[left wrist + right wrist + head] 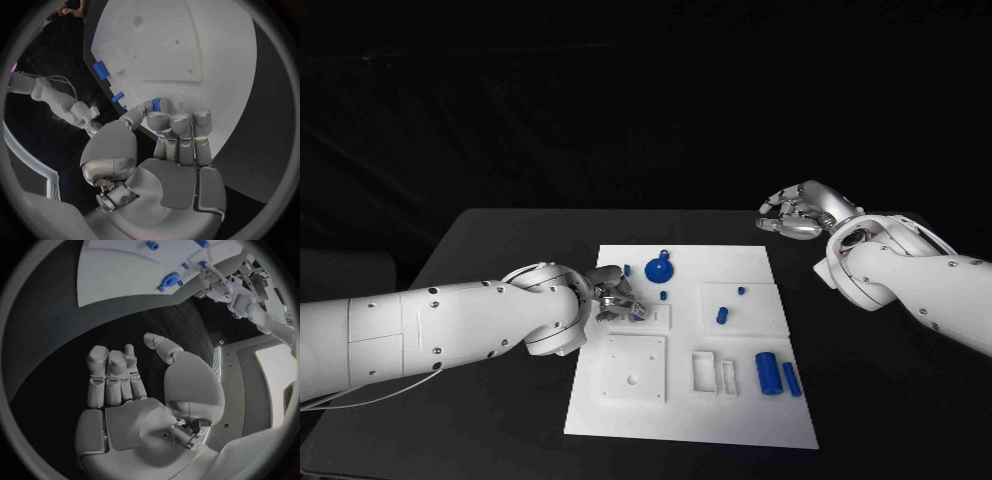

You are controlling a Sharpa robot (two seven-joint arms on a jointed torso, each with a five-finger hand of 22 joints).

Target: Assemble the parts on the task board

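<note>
A black table stands before a black backdrop, and a white task board lies flat in its middle. The robot's left hand rests over the board's left edge, about halfway up, with its fingers curled together; in the left wrist view a small blue piece sits pinched at the fingertips. The right hand hovers above the bare table beyond the board's far right corner, well apart from it, fingers curled in and holding nothing. On the board lie a blue round disc with a stem near the far edge, a small blue peg near the middle, and a blue cylinder with a thinner blue rod just beside it at the right.
</note>
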